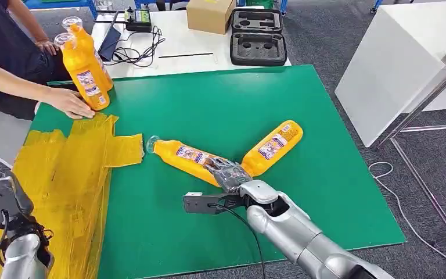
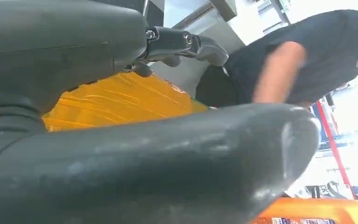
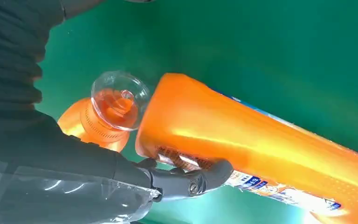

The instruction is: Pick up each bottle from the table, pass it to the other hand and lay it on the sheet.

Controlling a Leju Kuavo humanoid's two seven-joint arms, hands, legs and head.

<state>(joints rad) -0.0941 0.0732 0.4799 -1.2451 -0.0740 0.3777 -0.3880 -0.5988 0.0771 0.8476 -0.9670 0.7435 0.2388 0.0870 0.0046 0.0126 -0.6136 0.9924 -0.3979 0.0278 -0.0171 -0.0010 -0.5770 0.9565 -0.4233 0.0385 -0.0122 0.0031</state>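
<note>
Orange bottle (image 1: 189, 158) lies on the green table (image 1: 325, 174), cap just beside the yellow sheet (image 1: 64, 174); right hand (image 1: 229, 174) extends its open fingers (image 3: 191, 179) over its base. Left hand (image 1: 3, 200) hangs beside the sheet, its spread unclear.

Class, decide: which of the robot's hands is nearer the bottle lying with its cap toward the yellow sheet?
Right. The right hand rests on that bottle at its base end; the left hand is far off over the yellow sheet's edge.

Four orange bottles: two lying on the green mat (image 1: 174, 152) (image 1: 274, 146), two upright at the far corner (image 1: 87, 78) (image 1: 90, 49). One yellow sheet (image 1: 69, 168). One cardboard box (image 1: 209, 14).
</note>
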